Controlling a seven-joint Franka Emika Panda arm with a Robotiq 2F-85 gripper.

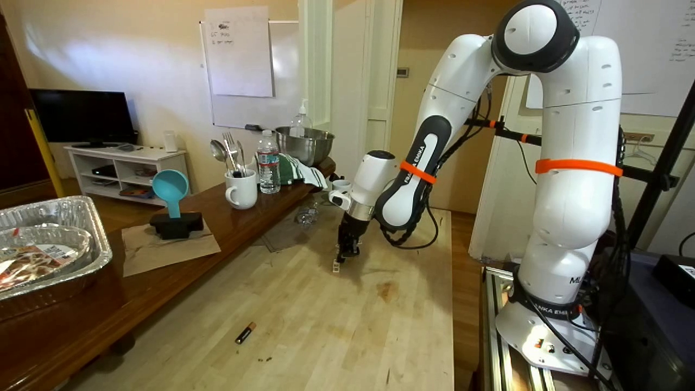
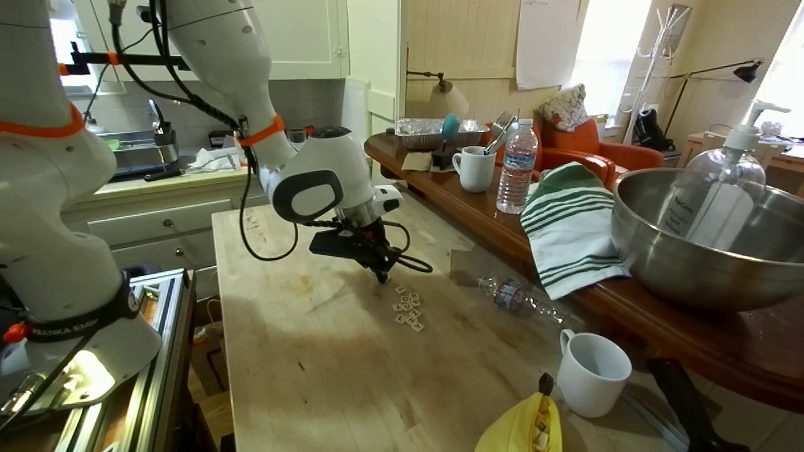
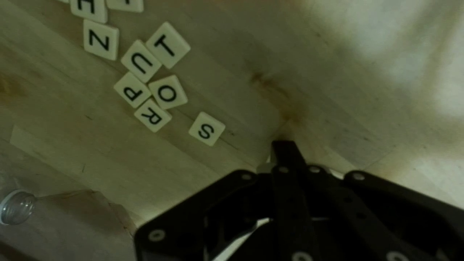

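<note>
Our pincer (image 3: 285, 150) is clenched with nothing visible in its grasp, low over the table (image 2: 339, 376), and near it lies the S tile (image 3: 207, 129), flat and apart from the other letter tiles (image 3: 168, 93), which crowd together; we cannot tell whether it touches the wood. Pressing too far down could scrape the surface, and a careless sideways sweep towards the S could shove it into the cluster. The lying bottle (image 2: 512, 296) and raised counter (image 1: 141, 293) limit us beyond the tiles, while we judge the roomier side lies towards the robot's base (image 1: 516, 326), up to the table's edge
</note>
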